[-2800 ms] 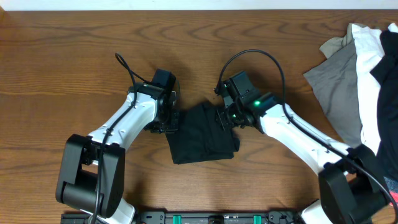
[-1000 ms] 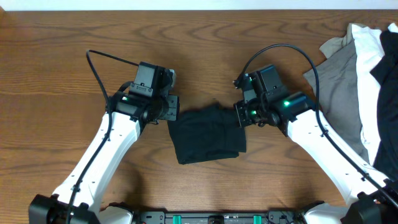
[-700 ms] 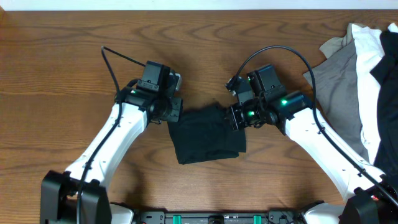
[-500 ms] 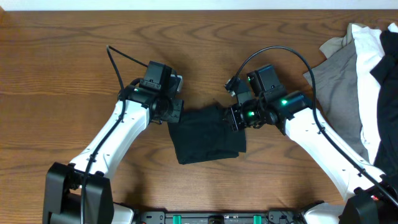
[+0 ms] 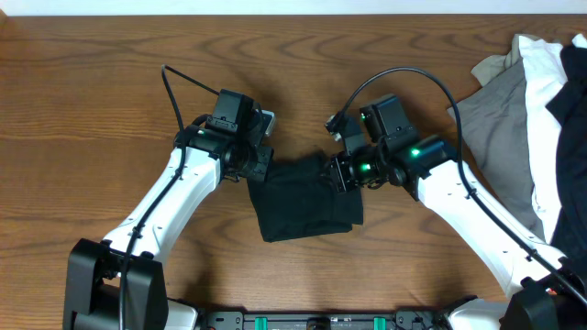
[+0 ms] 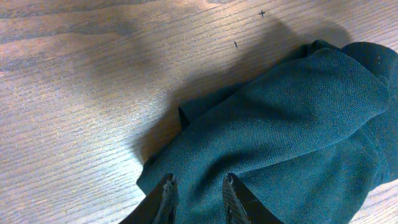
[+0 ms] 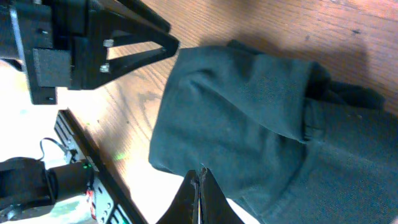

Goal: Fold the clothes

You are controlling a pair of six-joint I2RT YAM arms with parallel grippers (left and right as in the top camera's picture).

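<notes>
A plain black garment (image 5: pixel 307 197) lies folded into a small rough square on the wooden table between my arms. No lettering or emblem shows. My left gripper (image 5: pixel 261 163) is at its upper left corner; in the left wrist view the gripper (image 6: pixel 198 185) is open, its fingertips (image 6: pixel 168 186) over the dark fabric (image 6: pixel 292 124). My right gripper (image 5: pixel 336 172) is at the garment's upper right corner. In the right wrist view it (image 7: pixel 199 175) is shut with nothing visible between the fingers, well above the fabric (image 7: pixel 249 124).
A pile of other clothes lies at the right edge: grey (image 5: pixel 495 110), white (image 5: pixel 541 92) and black (image 5: pixel 573 137). The table's front rail (image 5: pixel 303 321) runs below the garment. The left arm's wrist (image 7: pixel 93 43) shows in the right wrist view.
Over the last second my left gripper moved right to the garment's upper left corner and my right gripper moved slightly left over its upper right corner. The garment has kept its shape.
</notes>
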